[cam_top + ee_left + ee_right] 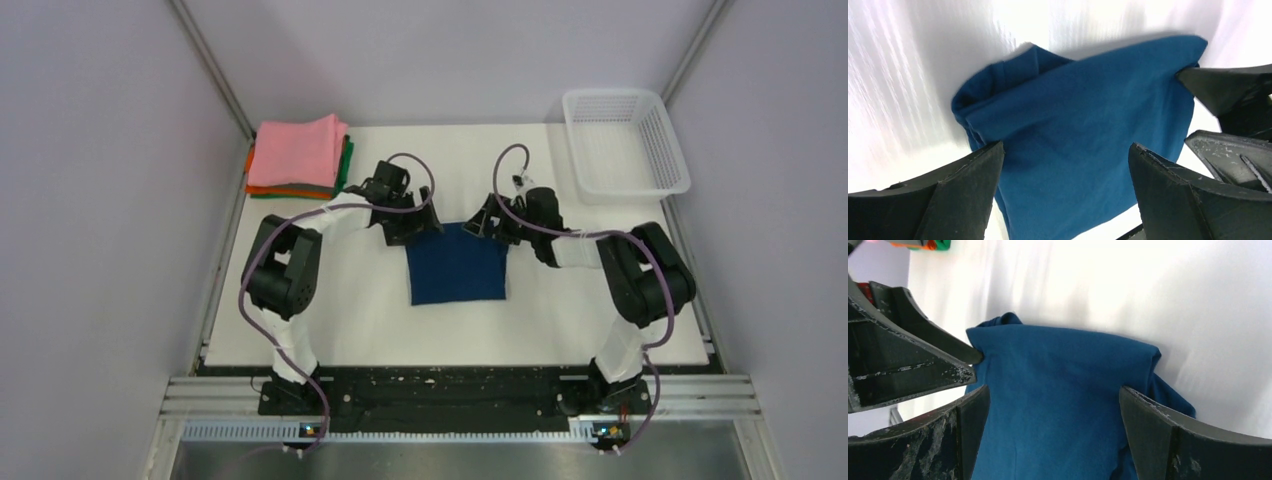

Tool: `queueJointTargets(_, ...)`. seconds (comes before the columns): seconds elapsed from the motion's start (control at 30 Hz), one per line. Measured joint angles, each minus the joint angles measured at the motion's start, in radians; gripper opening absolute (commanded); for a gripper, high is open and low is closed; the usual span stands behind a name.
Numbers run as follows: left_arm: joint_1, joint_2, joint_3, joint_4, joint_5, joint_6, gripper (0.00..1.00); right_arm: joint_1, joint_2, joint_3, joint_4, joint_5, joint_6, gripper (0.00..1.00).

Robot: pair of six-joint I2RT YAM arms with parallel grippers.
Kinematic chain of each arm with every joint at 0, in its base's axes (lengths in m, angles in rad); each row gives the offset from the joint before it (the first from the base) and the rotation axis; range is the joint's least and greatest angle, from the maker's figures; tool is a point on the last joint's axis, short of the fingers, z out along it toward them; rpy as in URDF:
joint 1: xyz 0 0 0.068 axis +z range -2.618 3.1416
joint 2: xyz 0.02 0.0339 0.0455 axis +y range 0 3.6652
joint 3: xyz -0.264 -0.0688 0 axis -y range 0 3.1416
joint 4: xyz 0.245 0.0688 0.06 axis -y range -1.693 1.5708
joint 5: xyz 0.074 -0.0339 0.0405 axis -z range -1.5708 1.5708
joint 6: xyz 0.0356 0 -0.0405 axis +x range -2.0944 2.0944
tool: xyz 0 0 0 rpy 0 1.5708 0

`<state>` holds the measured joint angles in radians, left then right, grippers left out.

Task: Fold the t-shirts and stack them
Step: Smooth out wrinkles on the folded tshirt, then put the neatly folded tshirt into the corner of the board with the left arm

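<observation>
Folding navy t-shirt (457,268), centre frame: my left gripper (412,226) and right gripper (488,226), both spread apart over its upper corners, must next pinch them and fold evenly.

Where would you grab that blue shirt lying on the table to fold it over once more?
By its two far corners, one pincer each, coming down from above. The blue shirt lies flat as a neat rectangle, so only the edges give cloth to pinch. The left pincer and right pincer sit open over that far edge.
</observation>
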<state>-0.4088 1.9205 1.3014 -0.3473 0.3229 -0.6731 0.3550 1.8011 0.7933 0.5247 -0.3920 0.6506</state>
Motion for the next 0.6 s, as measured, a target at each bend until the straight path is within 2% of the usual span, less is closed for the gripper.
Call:
queueJointTargets(0.1, -0.04, -0.048, -0.007, -0.043, -0.061, -0.008, 0.99, -0.006, -0.082, 0.001, -0.115, 0.011, -0.072, 0.99)
queueJointTargets(0.23, -0.067, -0.128, -0.011, -0.09, -0.146, -0.021, 0.99, -0.011, -0.298, -0.001, -0.249, 0.083, -0.136, 0.99)
queueJointTargets(0.4, -0.069, -0.256, -0.093, -0.116, -0.261, -0.056, 0.99, -0.013, -0.733, -0.106, -0.31, 0.243, -0.153, 0.99)
queueJointTargets(0.5, -0.069, -0.25, -0.122, -0.142, -0.298, -0.071, 0.96, -0.013, -0.964, -0.216, -0.369, 0.352, -0.149, 0.99)
queueJointTargets(0.6, -0.071, -0.203, -0.135, -0.157, -0.296, -0.085, 0.95, -0.013, -1.125, -0.309, -0.465, 0.452, -0.141, 0.99)
